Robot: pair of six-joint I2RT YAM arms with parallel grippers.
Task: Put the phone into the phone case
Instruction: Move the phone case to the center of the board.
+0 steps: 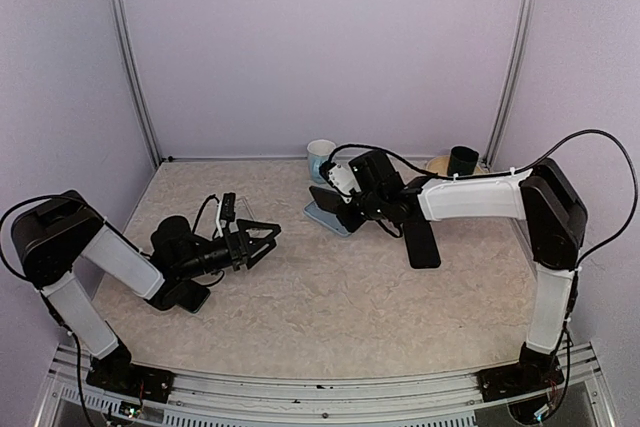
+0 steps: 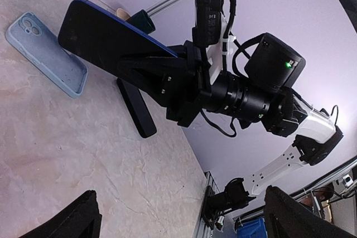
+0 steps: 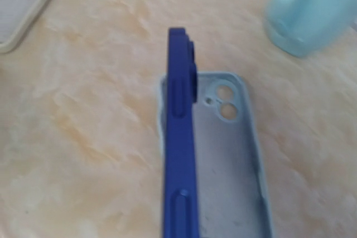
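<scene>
One blue phone, one pale-blue case, one pale-blue mug.

white arm links, black joints, black cables, green led

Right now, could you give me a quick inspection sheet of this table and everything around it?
Surface: table, beige, mottled.
Job's things: blue phone held on edge close to the light blue case, which lies flat, hollow side up.
Clutter: pale blue mug, dark cup, black slab.
Grippers: left gripper open, holding nothing; right gripper shut on the phone.
Cables: black cables loop along both arms.
Surroundings: plain walls, metal frame posts.
</scene>
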